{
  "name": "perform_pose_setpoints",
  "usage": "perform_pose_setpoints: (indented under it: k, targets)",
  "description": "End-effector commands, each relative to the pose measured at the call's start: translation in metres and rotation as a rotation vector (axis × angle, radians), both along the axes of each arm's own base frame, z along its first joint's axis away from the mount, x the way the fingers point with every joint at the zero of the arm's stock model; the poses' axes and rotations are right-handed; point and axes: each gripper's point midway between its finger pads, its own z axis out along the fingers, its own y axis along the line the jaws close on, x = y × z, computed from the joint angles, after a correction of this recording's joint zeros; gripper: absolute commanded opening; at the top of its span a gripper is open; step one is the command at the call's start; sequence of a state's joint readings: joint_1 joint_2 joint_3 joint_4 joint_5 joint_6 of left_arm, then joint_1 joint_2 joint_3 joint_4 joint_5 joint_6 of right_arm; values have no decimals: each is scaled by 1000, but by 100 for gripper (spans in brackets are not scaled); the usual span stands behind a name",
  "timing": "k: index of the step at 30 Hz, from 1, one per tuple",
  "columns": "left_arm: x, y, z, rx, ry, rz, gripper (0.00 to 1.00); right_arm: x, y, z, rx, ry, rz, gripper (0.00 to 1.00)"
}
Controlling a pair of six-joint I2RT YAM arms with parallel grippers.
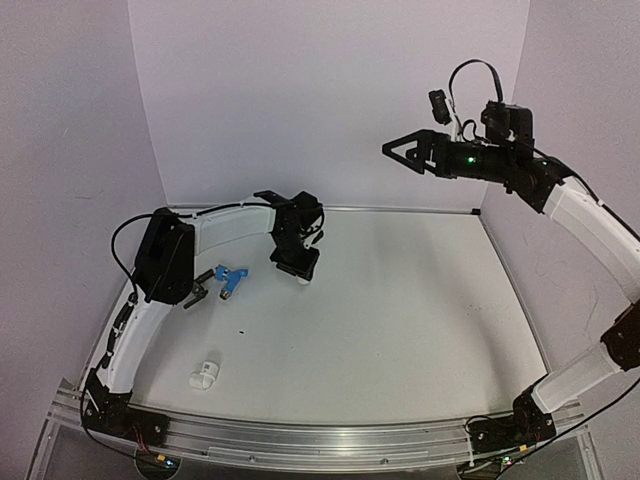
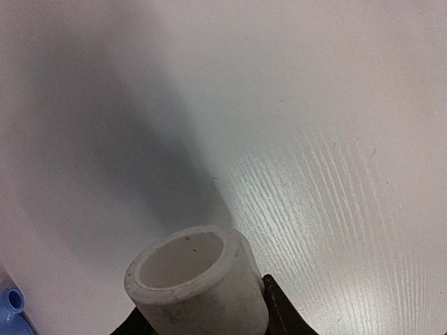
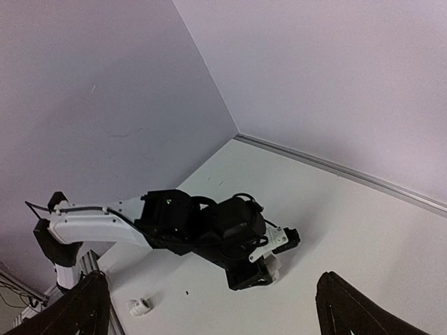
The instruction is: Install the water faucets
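The blue faucet lies on the white table, left of my left gripper; its edge shows at the lower left corner of the left wrist view. My left gripper is shut on a stubby white pipe fitting, open end up, held just above the table. My right gripper is open and empty, raised high at the back right and looking down on the left arm.
A second white fitting lies near the front left, also seen in the right wrist view. White walls close off the back and sides. An aluminium rail runs along the near edge.
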State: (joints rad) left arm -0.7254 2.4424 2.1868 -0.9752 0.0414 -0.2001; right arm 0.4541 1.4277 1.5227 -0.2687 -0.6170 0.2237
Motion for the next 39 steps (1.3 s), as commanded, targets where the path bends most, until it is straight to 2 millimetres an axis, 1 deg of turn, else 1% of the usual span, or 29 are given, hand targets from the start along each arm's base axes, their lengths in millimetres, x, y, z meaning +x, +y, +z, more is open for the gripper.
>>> perform_pose_setpoints:
  k: [1,3,4,5,6,9,12,15,20,25,27,28,29,31,33,34,35,37,38,39]
  targets:
    - [14,-7,15,-8,-89,1,10,11,-3,32,134,43,-69,98]
    - [11,-8,9,-4,-87,-4,11,13,-4,40,158,43,-85,98]
    - [8,-9,2,-3,-80,-6,11,13,-3,47,196,47,-85,98]
    - [7,-8,0,-2,-77,-6,11,13,-1,49,220,63,-78,98]
    - [5,-7,-6,7,-69,-6,11,14,5,53,264,96,-51,98]
    - [4,-6,-13,26,-63,-8,12,16,11,58,300,117,-33,98]
    - [4,-3,-21,53,-63,-10,14,12,18,65,324,129,-17,98]
    - [0,-3,-28,56,-54,-18,19,3,25,73,331,116,14,98]
    - [-4,-1,-35,71,-43,-25,24,-3,27,89,346,89,35,98]
    - [-6,-1,-39,68,-31,-25,34,-7,27,90,344,86,49,98]
    - [-8,-1,-37,60,-30,-24,46,-9,25,90,338,74,44,98]
    - [-8,-2,-33,55,-33,-23,49,-8,25,87,331,71,38,98]
    - [-8,-2,-31,51,-35,-23,50,-7,25,85,327,73,34,98]
    - [-8,-3,-23,36,-46,-24,61,-3,25,78,305,62,24,98]
    - [-8,-3,-11,19,-60,-24,70,1,24,70,279,47,10,98]
    - [-8,-4,-9,16,-62,-25,72,2,24,69,274,44,7,98]
    - [-8,-5,-5,7,-65,-26,76,4,23,67,262,33,3,98]
    - [-8,-5,8,-10,-78,-26,88,8,22,59,229,9,-6,98]
    - [-11,-8,17,-34,-76,-33,91,10,21,55,214,-2,-11,98]
    - [-11,-9,21,-43,-76,-35,93,11,20,53,205,-10,-14,98]
